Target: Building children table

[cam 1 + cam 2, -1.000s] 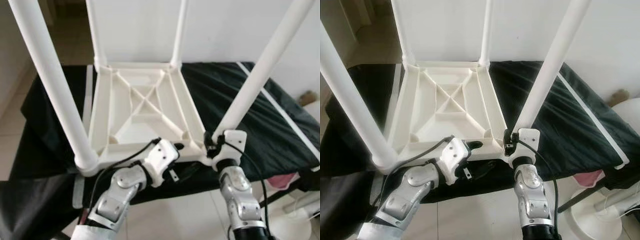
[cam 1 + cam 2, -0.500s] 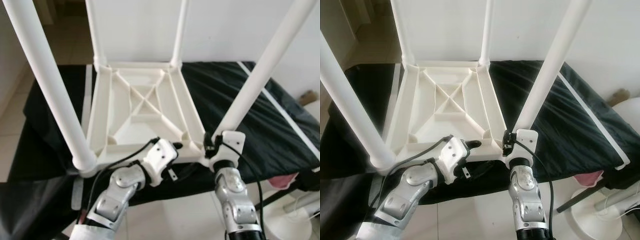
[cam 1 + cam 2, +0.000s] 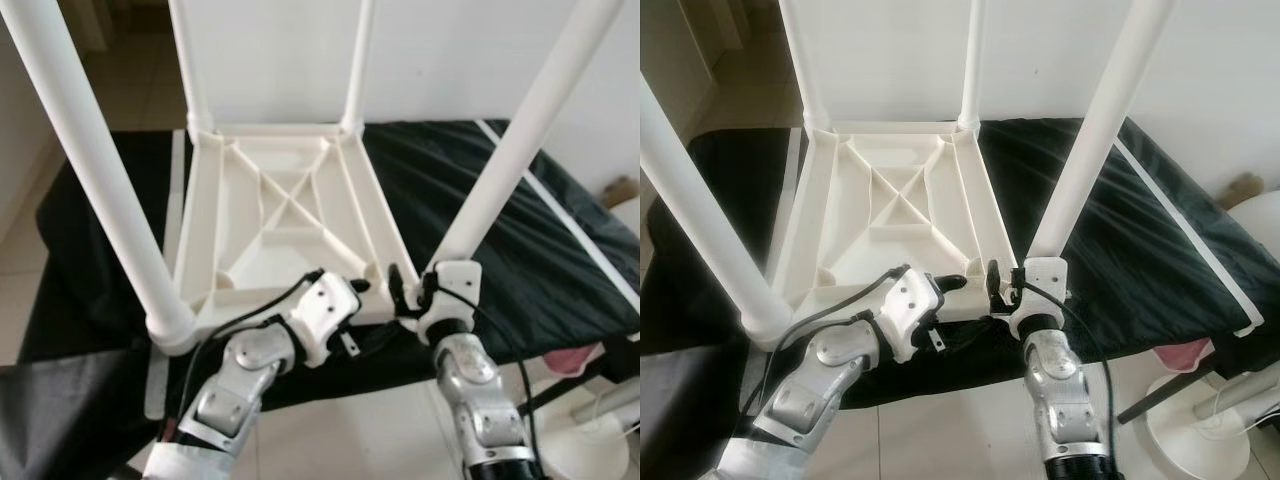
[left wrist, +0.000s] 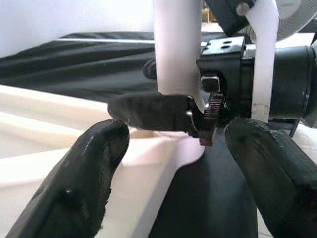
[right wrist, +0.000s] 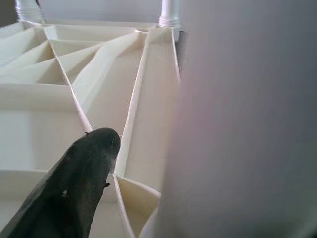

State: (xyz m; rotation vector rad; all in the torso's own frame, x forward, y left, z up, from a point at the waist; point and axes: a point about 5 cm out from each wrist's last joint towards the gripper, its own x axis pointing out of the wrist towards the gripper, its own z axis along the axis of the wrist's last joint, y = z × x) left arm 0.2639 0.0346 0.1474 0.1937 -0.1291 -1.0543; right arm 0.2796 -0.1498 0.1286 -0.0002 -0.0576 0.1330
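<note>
A white children's table (image 3: pixel 285 215) lies upside down on a black cloth, its legs pointing up. My left gripper (image 3: pixel 365 312) is open at the near rim, one finger (image 4: pixel 94 163) on the white edge and the other (image 4: pixel 272 168) over the cloth. My right gripper (image 3: pixel 410 290) is open at the base of the near right leg (image 3: pixel 510 160). One of its fingers (image 5: pixel 84 173) reaches over the ribbed underside beside that leg, with a gap between them. Its other finger is hidden behind the leg. The near left leg (image 3: pixel 100 170) stands in its corner socket.
The black cloth (image 3: pixel 560 260) covers a low surface that ends just in front of my arms. Pale tiled floor (image 3: pixel 350 420) lies below. A white round fan base (image 3: pixel 1200 430) and something pink (image 3: pixel 575 358) sit at the lower right. A white wall (image 3: pixel 450 50) stands behind.
My right wrist has shifted slightly left, and one of its fingers now sticks out to the left of the leg base. The left gripper has stayed at the near rim.
</note>
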